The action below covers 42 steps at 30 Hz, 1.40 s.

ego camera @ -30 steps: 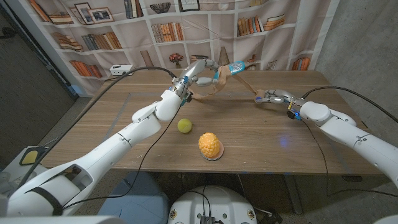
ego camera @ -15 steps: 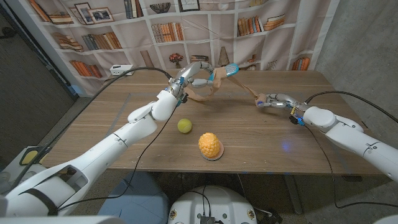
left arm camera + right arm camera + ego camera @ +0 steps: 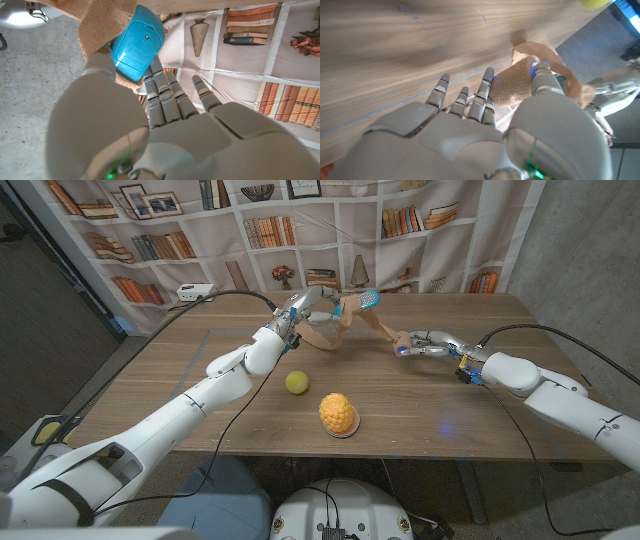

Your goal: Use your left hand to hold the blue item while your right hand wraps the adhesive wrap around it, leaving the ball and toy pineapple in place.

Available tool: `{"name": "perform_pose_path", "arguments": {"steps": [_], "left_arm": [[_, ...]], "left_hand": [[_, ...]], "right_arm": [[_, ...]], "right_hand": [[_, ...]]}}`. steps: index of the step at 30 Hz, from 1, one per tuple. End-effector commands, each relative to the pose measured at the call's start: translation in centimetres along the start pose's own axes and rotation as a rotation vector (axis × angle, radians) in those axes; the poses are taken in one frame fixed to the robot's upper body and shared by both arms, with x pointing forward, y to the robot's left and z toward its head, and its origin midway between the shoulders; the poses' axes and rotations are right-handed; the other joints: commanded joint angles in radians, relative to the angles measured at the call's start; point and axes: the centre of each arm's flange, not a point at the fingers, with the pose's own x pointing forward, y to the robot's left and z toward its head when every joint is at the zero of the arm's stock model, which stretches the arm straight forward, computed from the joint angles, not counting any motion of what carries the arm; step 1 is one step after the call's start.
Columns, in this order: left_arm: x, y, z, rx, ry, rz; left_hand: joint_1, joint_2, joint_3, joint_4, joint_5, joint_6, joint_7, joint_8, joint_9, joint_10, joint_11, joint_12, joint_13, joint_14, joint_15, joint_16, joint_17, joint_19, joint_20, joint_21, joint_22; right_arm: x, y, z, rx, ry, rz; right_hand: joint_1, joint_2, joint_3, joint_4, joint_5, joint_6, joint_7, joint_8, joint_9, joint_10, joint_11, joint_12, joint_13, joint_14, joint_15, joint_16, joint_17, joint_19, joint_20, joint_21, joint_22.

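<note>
— Left hand (image 3: 312, 304)?
— Mine grips the blue item (image 3: 370, 297) raised above the table's (image 3: 200, 390) far side.
— Right hand (image 3: 422, 343)?
— It pinches the tan wrap (image 3: 385, 330) stretched from that item. Ball (image 3: 296, 382) and toy pineapple (image 3: 339, 414) sit nearer me.

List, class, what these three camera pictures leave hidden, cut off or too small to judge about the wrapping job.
- Blue item: in the left wrist view the tan wrap and the left hand cover part of it.
- Turns of wrap: head view, too small to tell.
- Ball: right wrist view, cut off by the edge.
</note>
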Motion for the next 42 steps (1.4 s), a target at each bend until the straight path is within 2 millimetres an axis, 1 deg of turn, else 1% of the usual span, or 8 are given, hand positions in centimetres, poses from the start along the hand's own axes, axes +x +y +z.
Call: {"name": "perform_pose_path", "arguments": {"steps": [1, 7, 17, 22, 25, 28, 31, 42], "left_arm": [[-0.2, -1.0, -1.2, 0.014, 0.048, -0.023], [-0.2, -1.2, -1.6, 0.013, 0.059, -0.032], [0.1, -1.6, -1.5, -0.002, 0.049, -0.048], [0.1, -1.9, -1.7, -0.003, 0.052, -0.058], [0.1, -2.0, -1.8, -0.008, 0.052, -0.062], [0.2, -2.2, -1.9, -0.014, 0.052, -0.067], [0.2, -2.4, -2.0, -0.02, 0.053, -0.073], [0.4, -2.9, -2.1, -0.026, 0.048, -0.093]], "left_hand": [[0.163, 0.173, 0.005, 0.006, 0.008, 0.193, -0.186, 0.043, 0.006, 0.144, -0.138, -0.004, 0.005, 0.026, -0.048, 0.0, 0.003, 0.006, 0.002, -0.003, 0.004], [0.163, 0.174, 0.005, 0.006, 0.008, 0.193, -0.185, 0.043, 0.006, 0.144, -0.137, -0.005, 0.007, 0.025, -0.047, -0.001, 0.002, 0.005, 0.002, -0.003, 0.004], [0.163, 0.173, 0.005, 0.006, 0.008, 0.192, -0.187, 0.042, 0.006, 0.144, -0.137, -0.008, 0.007, 0.025, -0.048, -0.001, 0.002, 0.005, 0.002, -0.003, 0.004], [0.163, 0.174, 0.005, 0.006, 0.008, 0.193, -0.186, 0.042, 0.006, 0.145, -0.137, -0.009, 0.007, 0.025, -0.048, 0.0, 0.003, 0.005, 0.0, -0.003, 0.004], [0.163, 0.173, 0.004, 0.006, 0.008, 0.193, -0.185, 0.041, 0.006, 0.145, -0.137, -0.009, 0.008, 0.025, -0.047, 0.001, 0.003, 0.005, 0.001, -0.003, 0.004], [0.163, 0.174, 0.004, 0.006, 0.008, 0.193, -0.186, 0.041, 0.006, 0.146, -0.137, -0.009, 0.009, 0.025, -0.047, 0.0, 0.003, 0.004, 0.001, -0.003, 0.004], [0.162, 0.174, 0.005, 0.006, 0.008, 0.192, -0.184, 0.04, 0.006, 0.146, -0.137, -0.01, 0.009, 0.025, -0.046, 0.0, 0.002, 0.004, 0.002, -0.003, 0.004], [0.163, 0.174, 0.005, 0.006, 0.008, 0.193, -0.185, 0.04, 0.006, 0.146, -0.138, -0.012, 0.01, 0.026, -0.047, 0.0, 0.002, 0.004, 0.002, -0.003, 0.004]], "right_arm": [[-0.7, 1.3, 5.2, -0.032, -0.15, 0.077], [-0.9, 1.5, 6.2, -0.042, -0.176, 0.087], [-1.1, 1.3, 6.3, -0.031, -0.179, 0.072], [-1.2, 1.2, 6.9, -0.035, -0.194, 0.07], [-1.3, 1.2, 7.1, -0.036, -0.199, 0.07], [-1.4, 1.1, 7.8, -0.042, -0.217, 0.069], [-1.6, 0.9, 8.4, -0.048, -0.232, 0.066], [-2.7, -0.3, 10.5, -0.065, -0.283, 0.036]], "right_hand": [[0.001, 0.009, -0.001, 0.002, -0.002, 0.181, -0.115, 0.004, 0.004, 0.005, -0.004, -0.007, 0.005, 0.004, -0.061, -0.001, 0.004, 0.001, 0.008, 0.0, 0.0], [0.0, 0.01, -0.002, 0.002, -0.002, 0.181, -0.114, 0.004, 0.004, 0.009, -0.002, -0.007, 0.006, 0.004, -0.061, -0.001, 0.004, 0.002, 0.009, 0.0, 0.0], [0.0, 0.01, -0.003, 0.002, -0.002, 0.182, -0.114, 0.002, 0.004, 0.006, -0.002, -0.009, 0.006, 0.004, -0.059, -0.001, 0.003, 0.0, 0.009, 0.0, 0.0], [-0.001, 0.011, -0.004, 0.003, -0.003, 0.181, -0.114, 0.001, 0.004, 0.01, -0.005, -0.009, 0.007, 0.004, -0.06, -0.001, 0.003, 0.0, 0.009, 0.0, 0.0], [-0.001, 0.011, -0.004, 0.003, -0.003, 0.182, -0.115, 0.001, 0.004, 0.01, 0.0, -0.009, 0.007, 0.004, -0.06, -0.002, 0.003, 0.0, 0.01, 0.0, 0.0], [-0.001, 0.011, -0.005, 0.003, -0.003, 0.182, -0.114, 0.0, 0.004, 0.013, -0.006, -0.009, 0.008, 0.004, -0.06, -0.002, 0.003, 0.0, 0.009, 0.0, 0.0], [-0.001, 0.011, -0.005, 0.003, -0.003, 0.183, -0.113, 0.0, 0.004, 0.012, -0.001, -0.01, 0.008, 0.004, -0.06, -0.001, 0.003, 0.001, 0.009, 0.0, 0.0], [0.001, 0.012, -0.006, 0.002, -0.003, 0.185, -0.115, -0.001, 0.004, 0.015, -0.004, -0.011, 0.009, 0.008, -0.062, -0.001, 0.003, 0.002, 0.009, 0.001, 0.0]]}}
